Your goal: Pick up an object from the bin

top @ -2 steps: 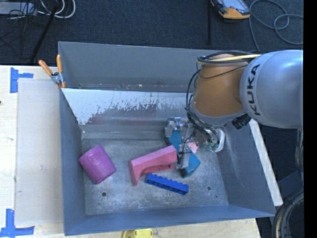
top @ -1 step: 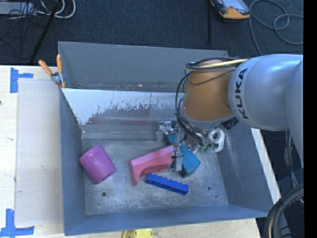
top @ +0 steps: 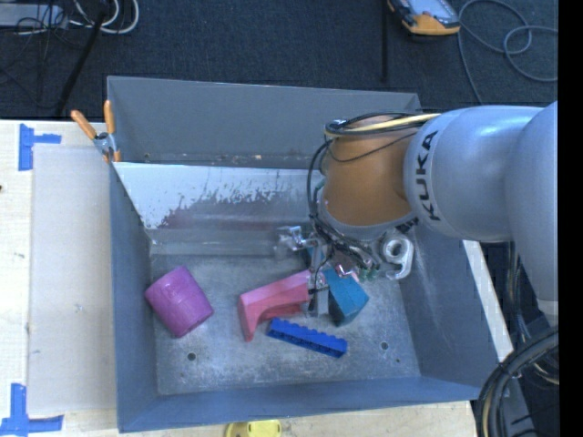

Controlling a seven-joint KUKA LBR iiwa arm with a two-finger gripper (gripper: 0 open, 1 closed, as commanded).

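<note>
My gripper (top: 319, 285) reaches down into the middle right of the bin, under the orange cover. Its tips sit at the right end of a pink L-shaped block (top: 271, 300), between that block and a light blue and black block (top: 345, 298) just to the right. A dark blue toothed bar (top: 306, 338) lies in front of both, near the bin's front. The cover and wrist parts hide much of the gripper.
A purple cup (top: 178, 300) lies on its side at the bin's left. The arm fills the bin's right rear. Bare floor shows between the cup and the pink block and along the back wall.
</note>
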